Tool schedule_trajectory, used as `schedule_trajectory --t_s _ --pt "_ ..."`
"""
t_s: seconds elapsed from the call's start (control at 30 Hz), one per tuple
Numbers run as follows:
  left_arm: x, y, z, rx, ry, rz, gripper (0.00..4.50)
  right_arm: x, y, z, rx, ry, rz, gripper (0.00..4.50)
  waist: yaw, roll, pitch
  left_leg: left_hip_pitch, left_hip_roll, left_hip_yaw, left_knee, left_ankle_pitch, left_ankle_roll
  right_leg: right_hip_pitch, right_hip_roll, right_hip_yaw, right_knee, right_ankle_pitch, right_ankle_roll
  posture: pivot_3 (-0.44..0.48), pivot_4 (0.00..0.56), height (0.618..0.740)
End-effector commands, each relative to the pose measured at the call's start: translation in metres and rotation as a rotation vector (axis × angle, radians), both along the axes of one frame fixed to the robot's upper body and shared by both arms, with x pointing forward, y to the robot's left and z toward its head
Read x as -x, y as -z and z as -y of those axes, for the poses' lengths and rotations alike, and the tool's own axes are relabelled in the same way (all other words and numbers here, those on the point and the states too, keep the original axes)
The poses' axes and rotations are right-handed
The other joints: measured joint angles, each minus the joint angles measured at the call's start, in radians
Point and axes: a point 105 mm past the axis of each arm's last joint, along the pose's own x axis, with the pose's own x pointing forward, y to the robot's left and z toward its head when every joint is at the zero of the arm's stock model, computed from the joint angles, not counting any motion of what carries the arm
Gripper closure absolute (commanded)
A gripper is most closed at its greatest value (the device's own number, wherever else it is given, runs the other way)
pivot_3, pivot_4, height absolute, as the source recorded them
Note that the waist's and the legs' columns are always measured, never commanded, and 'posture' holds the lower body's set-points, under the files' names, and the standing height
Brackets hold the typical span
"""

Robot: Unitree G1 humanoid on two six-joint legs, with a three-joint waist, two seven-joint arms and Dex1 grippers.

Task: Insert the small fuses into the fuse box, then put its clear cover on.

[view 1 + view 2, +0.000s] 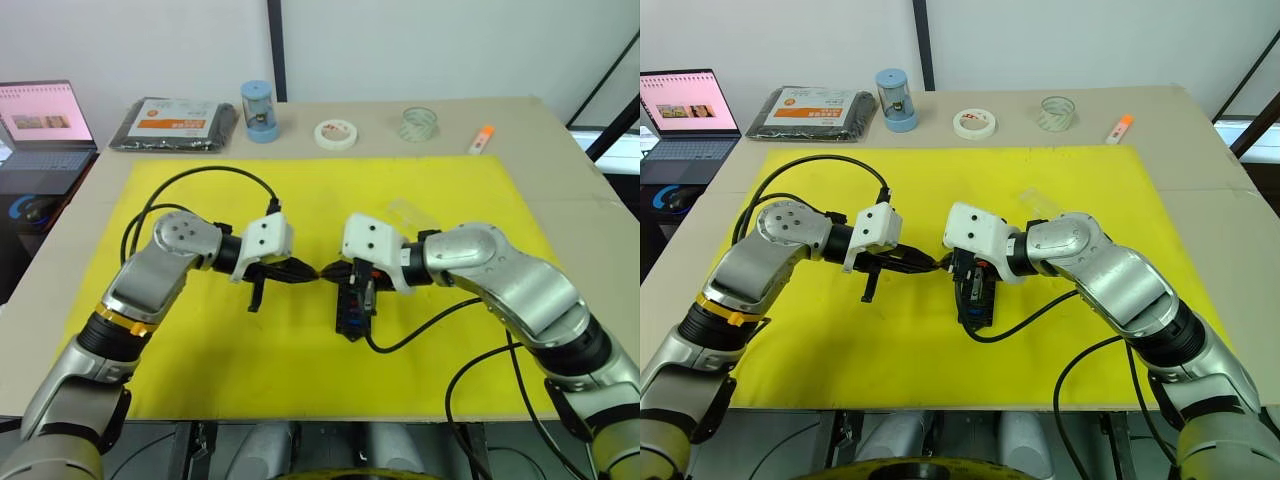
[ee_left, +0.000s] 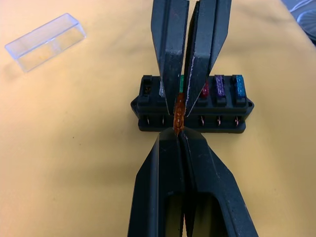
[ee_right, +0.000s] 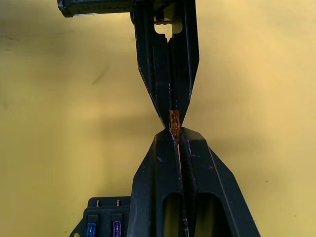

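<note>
Yellow matting (image 1: 300,370) is covering the middle of the cardboard-topped table (image 1: 560,150), and both grippers are meeting above its centre. Going from the left along the back edge: a laptop (image 1: 45,125) is sitting off the table, then a black packet (image 1: 172,125) is lying flat with an orange-and-white label whose writing cannot be read, then a blue cylinder (image 1: 258,110), a white tape roll (image 1: 335,133), a clear tape roll (image 1: 418,123) and an orange-tipped marker (image 1: 481,139).

On the mat, the left gripper (image 1: 312,272) is pointing towards the right gripper (image 1: 330,272), tip to tip. The wrist views are showing each pair of fingers pressed together on the same brown fuse (image 2: 179,111), one gripper clamping each end, so the two grippers are sharing it just above the fuse box (image 2: 192,106).

That black fuse box is lying on the mat directly under the right gripper. A teal, a red, a purple and a blue fuse are already sitting in its slots (image 2: 219,86); the slot (image 2: 147,88) at the far end from the blue one is looking empty.

Beyond the right wrist, the clear cover (image 1: 410,213) is lying on the mat, near the box but apart from it
</note>
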Motion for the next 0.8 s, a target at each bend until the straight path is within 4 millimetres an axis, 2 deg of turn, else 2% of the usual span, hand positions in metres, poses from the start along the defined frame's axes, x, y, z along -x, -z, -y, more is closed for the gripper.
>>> schedule_trajectory --t_s 0.03,0.1,0.23,0.37,0.5,0.57,0.8 --pt "0.002 -0.006 0.002 -0.003 0.034 0.050 4.50 0.000 -0.015 -0.002 -0.035 -0.016 0.040 4.47 0.000 0.000 0.000 0.000 0.000 0.000 0.000 0.000 0.000 0.000 0.000 0.000 0.000 0.000 0.000 0.000 0.150 0.740" --pt "0.004 -0.009 0.002 0.014 0.049 0.048 4.50 0.000 -0.014 0.000 -0.030 -0.014 0.037 4.47 0.000 0.000 0.000 0.000 0.000 0.000 0.000 0.000 0.000 0.000 0.000 0.000 0.000 0.000 0.000 0.000 0.150 0.740" --pt "0.005 -0.010 0.000 0.074 0.043 0.006 3.58 -0.003 -0.014 0.010 -0.015 0.003 0.029 4.50 0.000 0.000 0.000 0.000 0.000 0.000 0.000 0.000 0.000 0.000 0.000 0.000 0.000 0.000 0.000 0.000 0.150 0.740" --pt "0.000 -0.012 0.007 0.194 -0.015 0.013 2.11 -0.011 -0.014 0.029 0.010 0.034 0.028 4.50 0.001 0.000 0.000 0.000 0.000 0.000 0.000 0.000 0.000 0.001 0.000 0.000 0.000 0.000 0.000 0.000 0.150 0.740" --pt "0.000 -0.011 0.015 0.239 -0.047 0.018 0.60 -0.022 -0.014 0.044 0.020 0.070 0.039 4.50 0.001 0.000 0.000 0.000 0.000 0.000 0.000 0.000 0.000 0.001 0.000 0.000 0.000 0.000 0.000 0.000 0.150 0.740" --pt "0.001 -0.011 0.020 0.267 -0.067 0.006 0.03 -0.025 -0.009 0.051 0.029 0.076 0.032 4.50 -0.001 0.000 0.000 0.001 0.000 0.000 0.000 0.000 0.000 0.001 0.000 0.000 0.000 0.000 0.000 0.000 0.150 0.740" --pt "0.003 0.000 0.025 0.288 -0.124 0.000 0.03 -0.025 0.008 0.057 0.032 0.064 -0.016 4.50 0.000 0.000 0.000 0.001 0.000 0.001 0.000 0.000 0.000 0.001 0.000 0.000 0.000 0.000 0.000 0.000 0.150 0.740"
